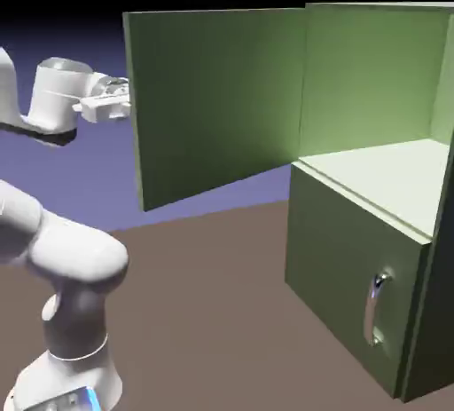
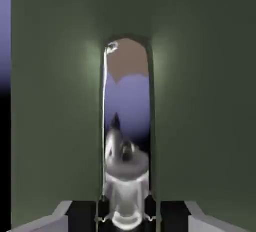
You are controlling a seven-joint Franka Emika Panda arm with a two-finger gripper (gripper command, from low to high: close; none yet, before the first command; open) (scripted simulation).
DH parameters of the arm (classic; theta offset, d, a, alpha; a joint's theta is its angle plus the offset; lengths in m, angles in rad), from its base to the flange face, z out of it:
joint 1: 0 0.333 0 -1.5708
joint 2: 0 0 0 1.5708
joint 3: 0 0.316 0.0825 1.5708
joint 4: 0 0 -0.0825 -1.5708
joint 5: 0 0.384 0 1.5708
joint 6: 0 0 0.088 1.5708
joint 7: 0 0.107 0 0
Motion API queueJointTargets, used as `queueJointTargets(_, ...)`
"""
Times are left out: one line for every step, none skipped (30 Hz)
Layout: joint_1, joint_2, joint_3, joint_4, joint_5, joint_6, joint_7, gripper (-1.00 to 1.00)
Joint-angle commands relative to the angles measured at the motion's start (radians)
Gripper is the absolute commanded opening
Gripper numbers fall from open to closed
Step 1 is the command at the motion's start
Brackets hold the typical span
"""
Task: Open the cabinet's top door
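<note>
The olive-green cabinet (image 1: 372, 267) stands at the exterior view's right with its top door (image 1: 217, 98) swung wide open, showing the light green interior (image 1: 381, 81). My gripper (image 1: 122, 101) reaches the door's free edge from behind, and the panel hides its fingertips. In the hand view the door (image 2: 200, 100) fills the picture. Its long silver handle (image 2: 126, 126) runs up the middle, mirroring the backdrop. My gripper (image 2: 126, 217) is shut on the handle's near end.
The lower door (image 1: 341, 249) is closed, with its short silver handle (image 1: 377, 307) at the front. A pale shelf (image 1: 390, 178) floors the upper compartment. The brown table (image 1: 213, 312) spreads between my arm's base (image 1: 71, 312) and the cabinet.
</note>
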Motion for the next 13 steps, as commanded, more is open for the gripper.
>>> queueJointTargets(-0.023, 0.037, 0.024, 0.033, 0.015, -0.027, 0.019, -1.00)
queueJointTargets(-0.045, 0.073, 0.048, 0.067, 0.031, -0.055, 0.038, -1.00)
queueJointTargets(-0.068, 0.109, 0.072, 0.102, 0.045, -0.083, 0.058, -1.00)
queueJointTargets(-0.090, 0.146, 0.095, 0.137, 0.059, -0.112, 0.078, -1.00)
queueJointTargets(-0.112, 0.182, 0.119, 0.171, 0.071, -0.141, 0.099, -1.00)
queueJointTargets(-0.133, 0.218, 0.141, 0.206, 0.083, -0.171, 0.121, -1.00)
queueJointTargets(-0.153, 0.254, 0.164, 0.240, 0.094, -0.201, 0.144, -1.00)
queueJointTargets(-0.172, 0.291, 0.186, 0.274, 0.105, -0.231, 0.168, -1.00)
queueJointTargets(-0.190, 0.327, 0.207, 0.307, 0.115, -0.261, 0.193, -1.00)
queueJointTargets(-0.205, 0.363, 0.226, 0.340, 0.125, -0.290, 0.219, -1.00)
queueJointTargets(-0.218, 0.400, 0.245, 0.372, 0.134, -0.320, 0.247, -1.00)
queueJointTargets(-0.230, 0.433, 0.261, 0.401, 0.143, -0.347, 0.273, -1.00)
queueJointTargets(-0.230, 0.433, 0.261, 0.401, 0.143, -0.347, 0.273, 1.00)
